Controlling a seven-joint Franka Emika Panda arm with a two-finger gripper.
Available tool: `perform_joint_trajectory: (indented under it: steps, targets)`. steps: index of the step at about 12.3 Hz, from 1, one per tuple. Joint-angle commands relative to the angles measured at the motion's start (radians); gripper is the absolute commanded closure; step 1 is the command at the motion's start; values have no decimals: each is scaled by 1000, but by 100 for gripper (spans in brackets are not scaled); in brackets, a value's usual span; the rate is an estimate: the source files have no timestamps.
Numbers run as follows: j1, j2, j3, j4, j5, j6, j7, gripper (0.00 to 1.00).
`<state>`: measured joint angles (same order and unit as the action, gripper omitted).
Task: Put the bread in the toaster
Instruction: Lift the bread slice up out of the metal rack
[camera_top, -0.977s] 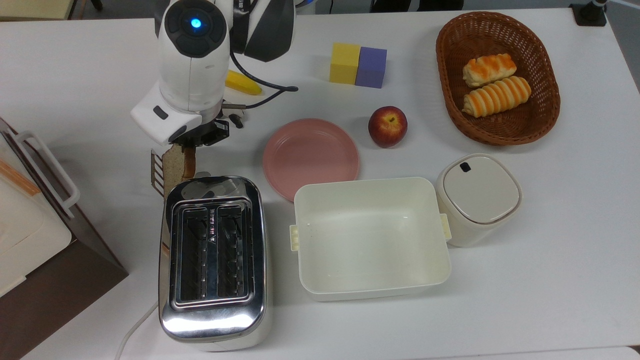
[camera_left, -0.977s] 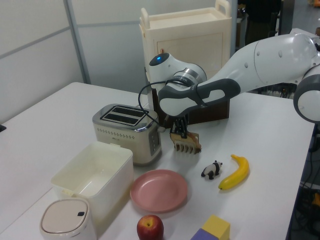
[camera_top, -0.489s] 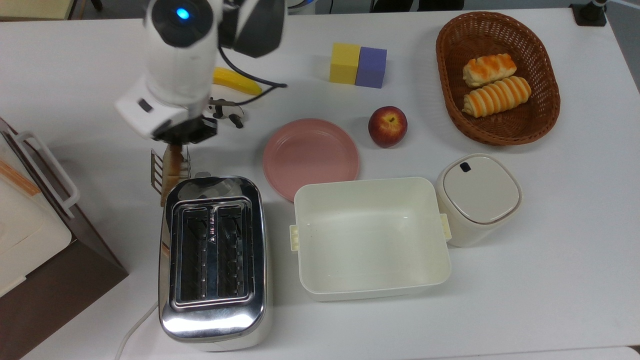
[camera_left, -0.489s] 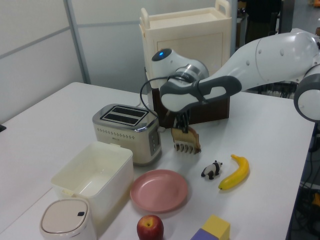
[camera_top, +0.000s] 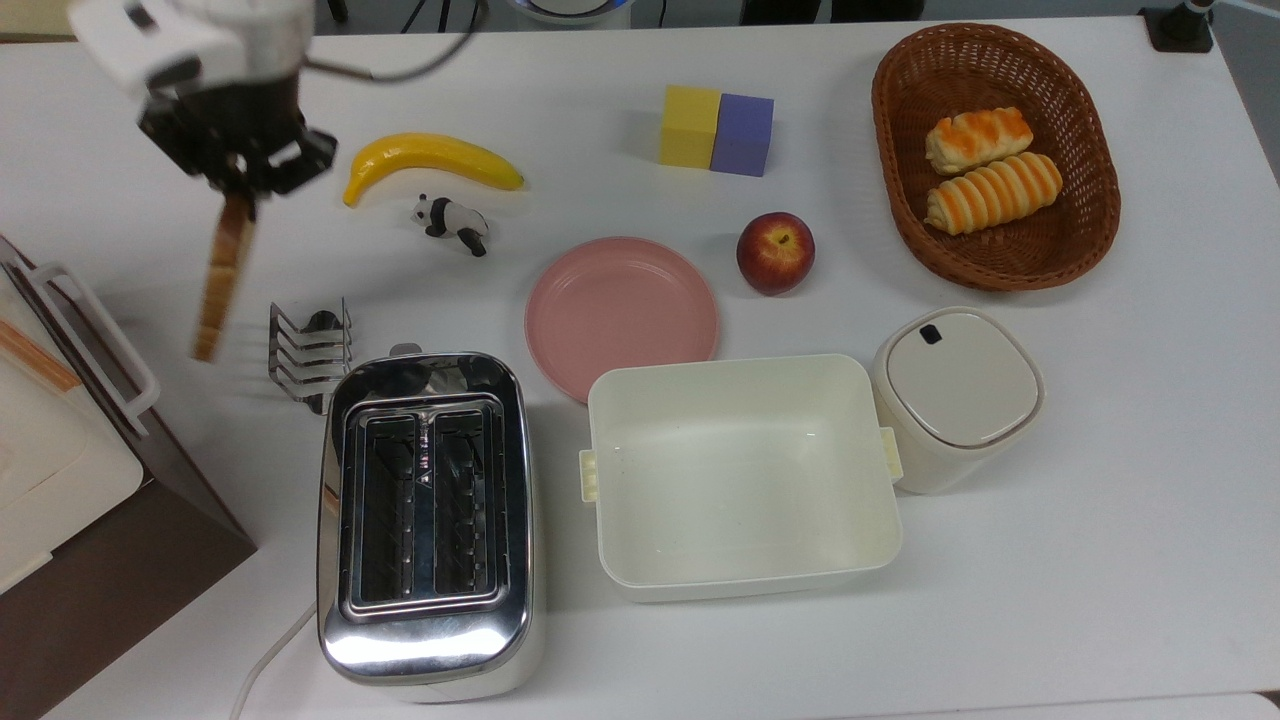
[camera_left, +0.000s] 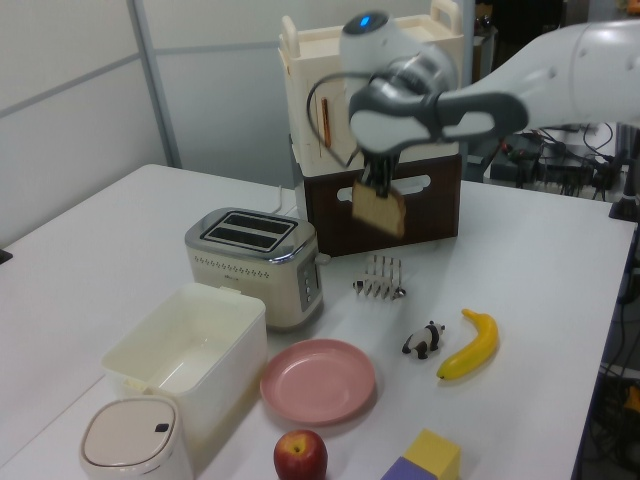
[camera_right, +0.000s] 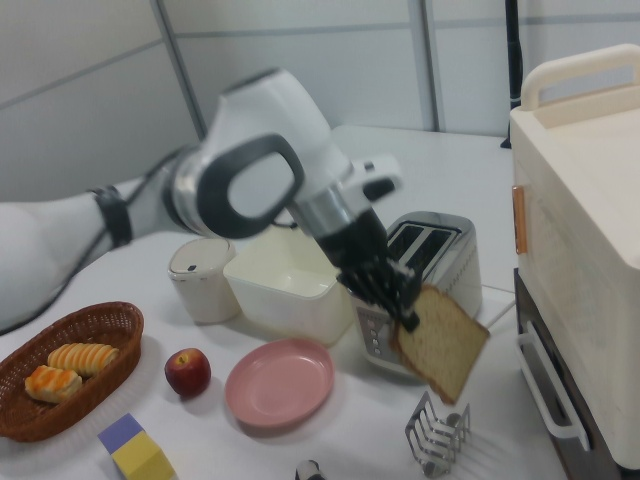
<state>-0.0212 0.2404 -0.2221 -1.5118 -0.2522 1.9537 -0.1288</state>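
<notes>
- Toaster (camera_top: 425, 515) sits nearest me in the top view, both slots empty, chrome, white cord trailing off.
- Rack (camera_top: 308, 355) just behind it now stands bare; half a second ago the slice was still in it.
- Bread (camera_top: 223, 277) has come up and out, hanging in the air well clear of the rack, toward the top view's left.
- Gripper (camera_top: 240, 182) clenched on the slice's top edge, I'd say a firm pinch.
- Slice looks flat, brown, speckled, darker crust, hanging tilted in the right view (camera_right: 441, 342).
- Extraction done, I judge; next, carry over a slot and lower.
</notes>
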Motion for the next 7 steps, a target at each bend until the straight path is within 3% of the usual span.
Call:
perform_joint_trajectory:
  steps: [1,5,7]
  targets:
    - [24,-50,0,36,11,1,-3,100]
    - [69,-26,39,38,22,166,-2,100]
    - [69,-7,79,42,62,229,0,100]
